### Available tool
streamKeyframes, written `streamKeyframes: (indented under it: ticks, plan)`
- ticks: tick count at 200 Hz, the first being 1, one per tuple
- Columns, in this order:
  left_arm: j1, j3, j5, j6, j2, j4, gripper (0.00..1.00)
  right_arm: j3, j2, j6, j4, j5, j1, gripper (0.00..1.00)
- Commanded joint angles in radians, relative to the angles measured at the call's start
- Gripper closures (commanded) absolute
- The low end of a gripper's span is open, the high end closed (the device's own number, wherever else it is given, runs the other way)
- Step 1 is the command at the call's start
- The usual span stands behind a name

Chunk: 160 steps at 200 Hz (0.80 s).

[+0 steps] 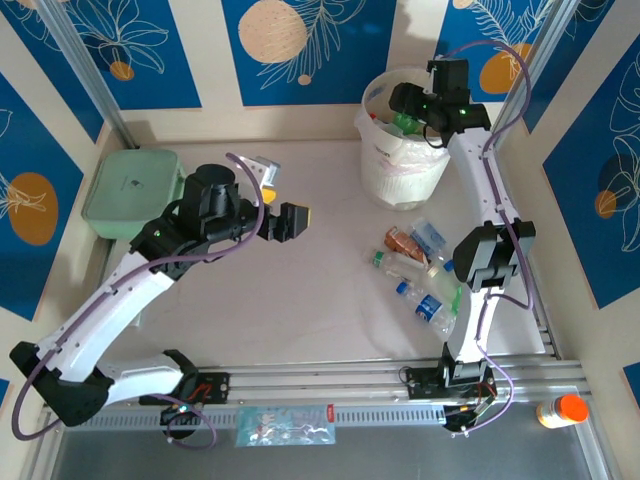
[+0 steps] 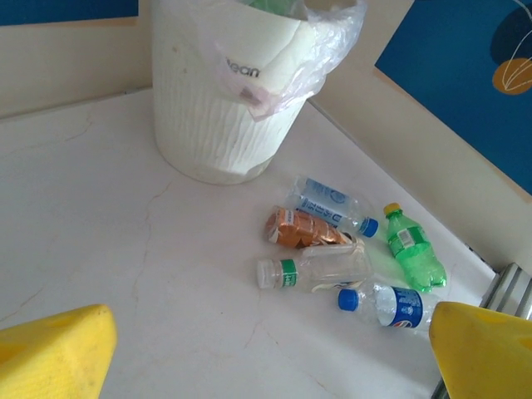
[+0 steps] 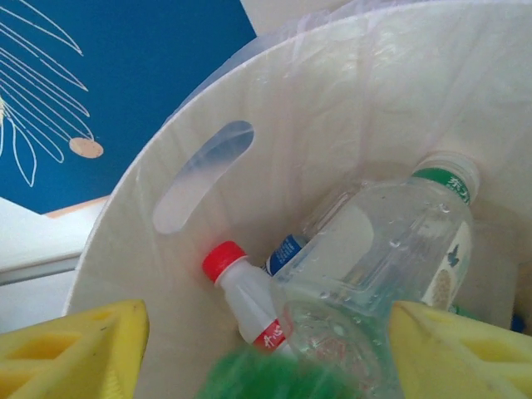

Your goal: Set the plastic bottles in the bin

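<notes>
My right gripper [image 1: 412, 118] hangs over the bin [image 1: 400, 172], open, its yellow pads [image 3: 75, 353] far apart. A blurred green bottle [image 3: 274, 378] shows between them, touching neither pad. Inside the bin [image 3: 158, 274] lie a large clear bottle with a green label [image 3: 391, 241], a white red-capped bottle [image 3: 245, 295] and a blue-labelled one [image 3: 284, 252]. Several bottles [image 1: 420, 272] lie on the table in front of the bin: a blue-labelled clear one [image 2: 328, 202], a crushed orange one [image 2: 307, 229], a clear green-banded one [image 2: 320, 270], a green one [image 2: 413, 247], a blue-capped one [image 2: 395, 305]. My left gripper [image 1: 290, 220] hovers open and empty left of them.
A pale green lidded box [image 1: 130, 190] sits at the table's far left. An orange-capped bottle [image 1: 560, 410] lies beyond the front rail at the right. A clear packet [image 1: 285, 425] lies on the front rail. The right arm's elbow [image 1: 490, 255] stands beside the bottle cluster.
</notes>
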Motion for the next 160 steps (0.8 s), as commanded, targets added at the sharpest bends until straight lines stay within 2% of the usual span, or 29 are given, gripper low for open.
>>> streamKeyframes:
  ticks: [1,41,83,129,160]
  plan:
    - [-0.003,-0.020,0.021,0.009,0.005,0.006,0.04,-0.028,-0.051,-0.018,-0.001,0.005,-0.011,0.17]
    - [-0.003,-0.063,0.053,-0.021,0.010,0.051,0.03,-0.074,-0.150,-0.019,0.009,0.015,-0.005,0.12]
    - [-0.002,-0.114,0.074,-0.043,0.021,0.083,0.03,-0.168,-0.307,-0.074,0.016,0.101,0.065,0.11]
    - [-0.003,-0.150,0.102,-0.058,0.066,0.106,0.03,-0.463,-0.568,-0.041,0.056,0.130,0.147,0.13]
    - [-0.003,-0.168,0.079,-0.072,0.065,0.108,0.03,-0.715,-0.764,-0.008,0.044,0.154,0.217,0.14]
